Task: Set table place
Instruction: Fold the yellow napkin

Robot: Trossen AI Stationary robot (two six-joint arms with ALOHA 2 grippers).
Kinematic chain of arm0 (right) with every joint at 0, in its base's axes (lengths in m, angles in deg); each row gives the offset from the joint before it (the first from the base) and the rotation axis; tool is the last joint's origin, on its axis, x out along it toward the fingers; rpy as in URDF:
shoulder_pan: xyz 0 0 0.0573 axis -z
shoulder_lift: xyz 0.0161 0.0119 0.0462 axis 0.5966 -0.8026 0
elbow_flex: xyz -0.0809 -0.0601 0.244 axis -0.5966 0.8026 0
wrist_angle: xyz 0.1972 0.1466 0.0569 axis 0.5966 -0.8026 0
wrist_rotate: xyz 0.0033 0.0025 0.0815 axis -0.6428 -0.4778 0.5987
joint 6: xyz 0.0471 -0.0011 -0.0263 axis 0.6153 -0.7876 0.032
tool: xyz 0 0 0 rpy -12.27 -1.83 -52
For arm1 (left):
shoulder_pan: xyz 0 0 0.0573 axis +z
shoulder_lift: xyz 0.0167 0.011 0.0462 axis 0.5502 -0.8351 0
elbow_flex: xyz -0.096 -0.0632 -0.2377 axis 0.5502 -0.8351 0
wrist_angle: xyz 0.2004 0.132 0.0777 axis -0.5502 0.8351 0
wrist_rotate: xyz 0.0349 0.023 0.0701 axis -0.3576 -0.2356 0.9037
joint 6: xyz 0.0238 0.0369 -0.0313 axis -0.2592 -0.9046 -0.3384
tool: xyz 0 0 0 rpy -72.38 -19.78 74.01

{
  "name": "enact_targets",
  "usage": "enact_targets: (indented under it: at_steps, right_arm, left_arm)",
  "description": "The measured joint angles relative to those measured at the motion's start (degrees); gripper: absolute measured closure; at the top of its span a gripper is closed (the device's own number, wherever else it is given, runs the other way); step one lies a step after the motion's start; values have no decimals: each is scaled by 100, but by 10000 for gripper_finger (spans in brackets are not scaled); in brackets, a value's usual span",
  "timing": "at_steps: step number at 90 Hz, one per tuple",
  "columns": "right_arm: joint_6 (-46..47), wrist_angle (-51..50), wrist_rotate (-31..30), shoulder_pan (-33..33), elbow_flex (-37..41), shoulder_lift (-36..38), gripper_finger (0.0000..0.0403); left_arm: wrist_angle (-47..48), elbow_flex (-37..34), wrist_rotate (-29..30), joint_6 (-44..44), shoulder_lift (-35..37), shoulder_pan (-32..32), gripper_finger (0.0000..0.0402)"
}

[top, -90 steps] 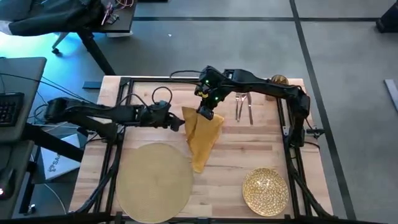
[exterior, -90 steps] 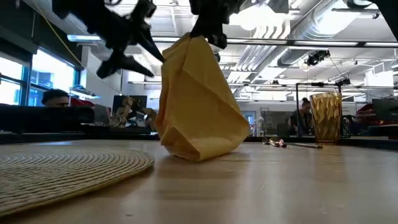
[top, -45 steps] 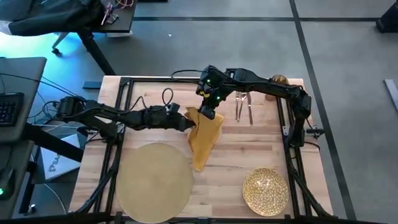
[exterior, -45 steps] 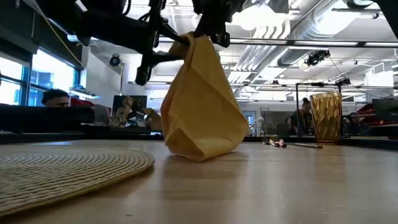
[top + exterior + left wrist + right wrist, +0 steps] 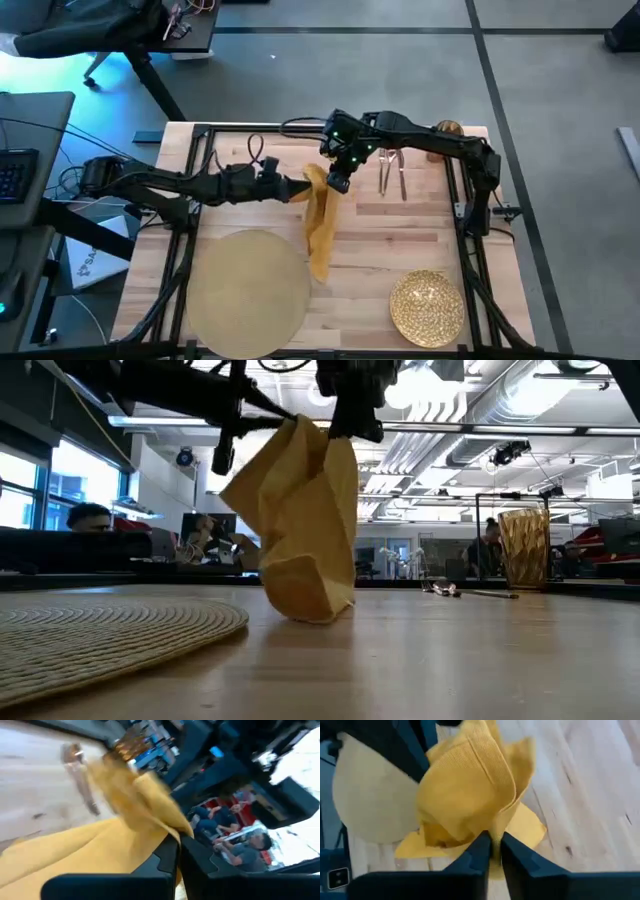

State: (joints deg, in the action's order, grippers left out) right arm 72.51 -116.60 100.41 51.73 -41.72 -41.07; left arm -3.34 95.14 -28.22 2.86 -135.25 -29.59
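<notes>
we have the napkin (image 5: 319, 222) lifted by its top end over the surface (image 5: 400, 240), just beyond the far right rim of the placemat (image 5: 247, 292), with its lower end touching the wood. from the napkin, the plate (image 5: 427, 307) lies toward the near right corner, the cutlery (image 5: 391, 170) just to the far right, and the glass (image 5: 523, 548) at the far right corner

the right gripper (image 5: 340, 180) is clenched on the napkin's top edge; in its wrist view the fingers (image 5: 479, 855) pinch a fold of the cloth. the left gripper (image 5: 300, 190) has reached in from the placemat side to the same top end, and in its wrist view its fingers (image 5: 165, 862) look closed on a corner of the cloth, so we judge both arms to be holding it

the relation that matters: the napkin hangs below both pairs of fingers, its long axis running from the held top end down toward the near edge of the surface, alongside the placemat. the two grips sit very close together, left on the placemat side and right on the cutlery side. we judge that spreading or folding the cloth calls for the two grips to move apart along the top edge, and the left arm is the nearer one to carry it toward the placemat
</notes>
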Motion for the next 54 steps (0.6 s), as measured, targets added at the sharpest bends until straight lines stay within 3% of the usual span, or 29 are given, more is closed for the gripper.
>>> enact_targets:
  at_steps: [12, 17, 32, 43, 54]
  right_arm:
    - [72, -172, -1295, 229, 199, -3, 247]
    - [187, -253, -1408, 330, 213, -3, 217]
    - [-368, -305, -553, 394, 216, 63, 168]
    - [-758, -47, 271, 276, 376, 73, 168]
    - [-857, -53, 434, 165, 454, 73, 181]
  left_arm:
    - [457, 0, 131, 89, 98, 0, 402]
    - [498, 0, 160, 87, 136, -1, 402]
    - [728, 0, 370, 42, 286, 0, 401]
    - [1097, 0, 506, -96, 557, 0, 401]
    - [1152, 9, 649, -411, 956, 0, 401]
